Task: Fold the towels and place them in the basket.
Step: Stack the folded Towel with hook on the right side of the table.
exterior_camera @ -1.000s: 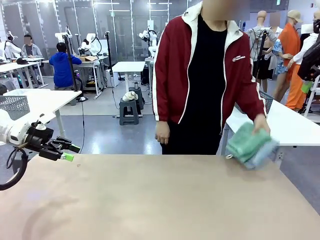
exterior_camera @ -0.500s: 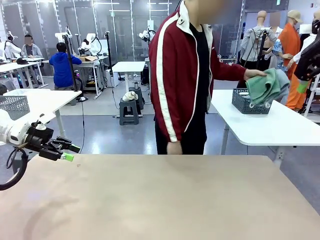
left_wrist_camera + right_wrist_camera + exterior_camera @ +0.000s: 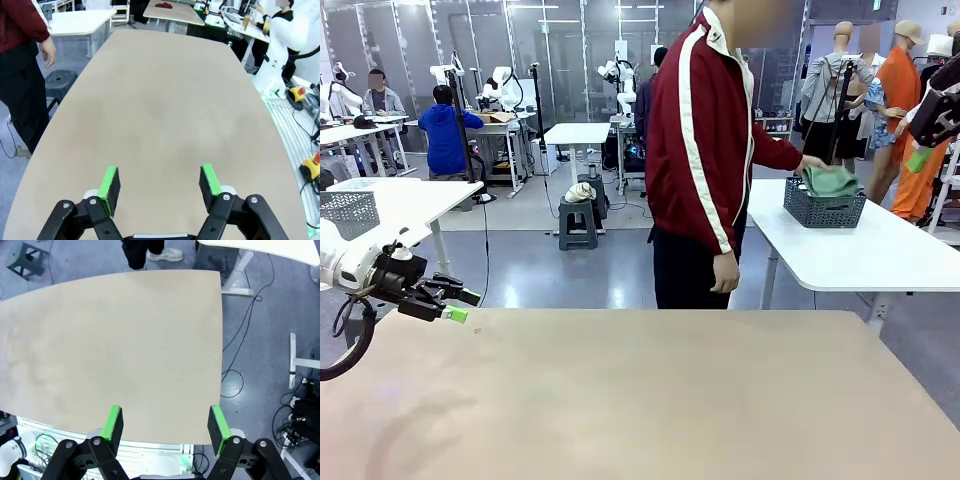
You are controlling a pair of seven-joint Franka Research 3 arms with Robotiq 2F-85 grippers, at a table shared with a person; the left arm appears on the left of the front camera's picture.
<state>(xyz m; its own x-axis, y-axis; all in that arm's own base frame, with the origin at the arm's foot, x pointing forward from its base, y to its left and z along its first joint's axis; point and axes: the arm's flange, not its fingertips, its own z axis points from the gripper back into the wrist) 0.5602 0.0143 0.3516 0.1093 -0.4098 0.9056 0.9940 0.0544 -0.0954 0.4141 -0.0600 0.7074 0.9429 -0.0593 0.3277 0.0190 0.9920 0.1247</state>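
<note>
Both grippers, left gripper [image 3: 160, 182] and right gripper [image 3: 165, 425], gape empty; towels [image 3: 832, 181] sit in basket [image 3: 824, 208] on the side table under person's hand [image 3: 810, 164], likely soft and limp, pinch an edge

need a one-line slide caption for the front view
Person's hand sets green towels in the dark basket on the white side table; left gripper open over the tan table.
</note>
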